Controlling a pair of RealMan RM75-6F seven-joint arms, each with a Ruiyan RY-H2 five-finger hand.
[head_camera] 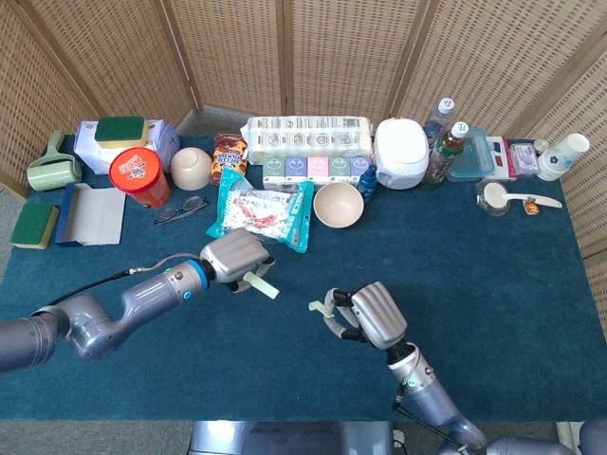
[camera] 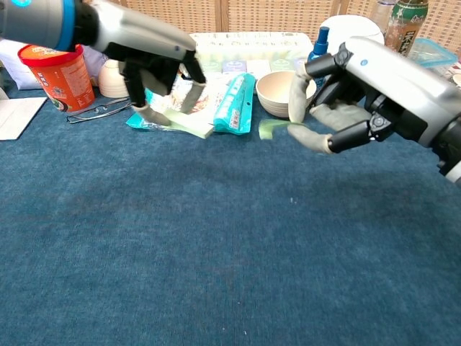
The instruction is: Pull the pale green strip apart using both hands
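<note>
Above the blue cloth (head_camera: 493, 284), each hand's fingers pinch one separated piece of pale green strip: left hand (head_camera: 230, 259) (camera: 153, 66), right hand (head_camera: 368, 318) (camera: 360, 94).

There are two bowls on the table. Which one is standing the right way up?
The cream bowl just right of the blue snack bag is upright, its hollow showing. The other bowl, beside the orange tub, is upside down, showing only its rounded underside.
</note>
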